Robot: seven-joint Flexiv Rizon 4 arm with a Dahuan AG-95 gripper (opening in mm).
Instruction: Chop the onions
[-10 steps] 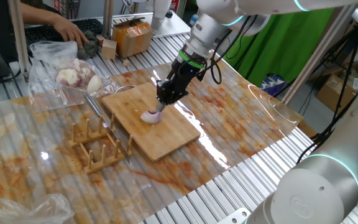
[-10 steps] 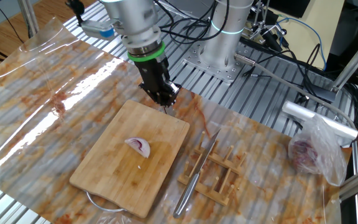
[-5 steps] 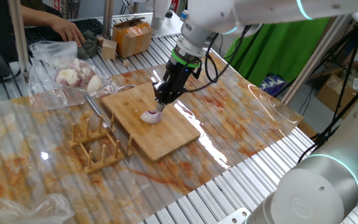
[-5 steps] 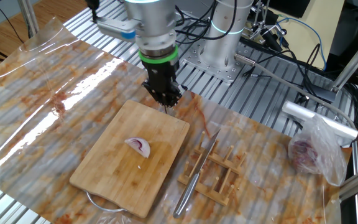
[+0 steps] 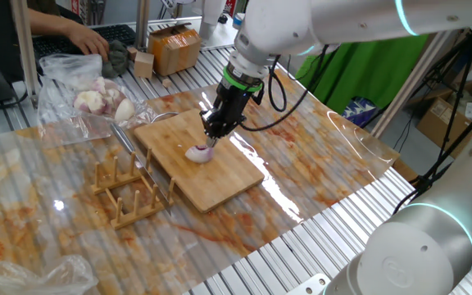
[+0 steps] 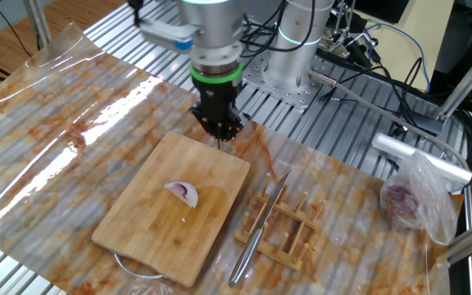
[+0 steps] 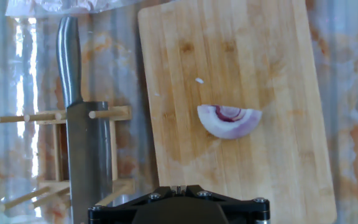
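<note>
A small onion wedge (image 5: pixel 199 153), white with a purple edge, lies near the middle of the bamboo board (image 5: pixel 224 180). It also shows in the other fixed view (image 6: pixel 183 193) and the hand view (image 7: pixel 229 121). My gripper (image 5: pixel 214 131) hangs above the board's far edge (image 6: pixel 221 135), apart from the wedge. Its jaws look closed together with nothing between them (image 7: pixel 179 186). A tiny onion bit (image 7: pixel 199 80) lies on the board (image 7: pixel 260 50). A steel knife (image 5: pixel 129 141) rests on a wooden rack (image 5: pixel 129 197) beside the board.
A clear bag of whole peeled bulbs (image 5: pixel 88 98) lies at the back left. A cardboard box (image 5: pixel 174 47) and a person's hand (image 5: pixel 88 37) are behind it. The knife (image 7: pixel 79 143) and rack (image 7: pixel 42 155) lie left of the board in the hand view.
The gripper has stayed above the board's far edge and the wrist has turned. The gripper stays shut and empty. The onion wedge has not moved.
</note>
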